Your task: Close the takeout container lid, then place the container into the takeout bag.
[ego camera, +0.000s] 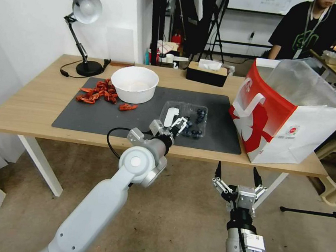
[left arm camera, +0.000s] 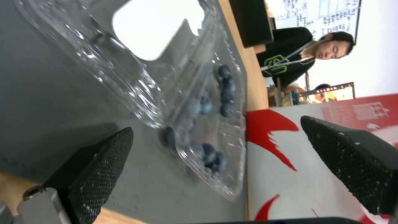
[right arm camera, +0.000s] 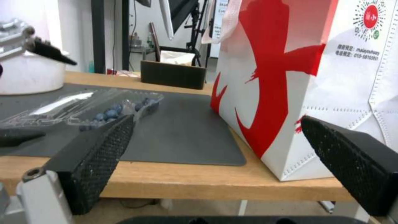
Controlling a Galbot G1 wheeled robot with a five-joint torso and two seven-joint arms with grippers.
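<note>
The takeout container lies open on the grey mat, dark blueberries in its right half. Its clear lid, with a white sticker, is folded out to the left. My left gripper stands open at the container's near edge, one finger on each side of the lid's front corner. In the left wrist view the container sits just beyond the open left gripper. The red-and-white takeout bag stands open at the table's right end. My right gripper is held open just in front of the table's front edge, above table height, facing the bag.
A round white bowl and red crayfish pieces sit at the mat's back left. A desk lamp stands at the far left, a black tissue box at the back. A person sits behind the bag.
</note>
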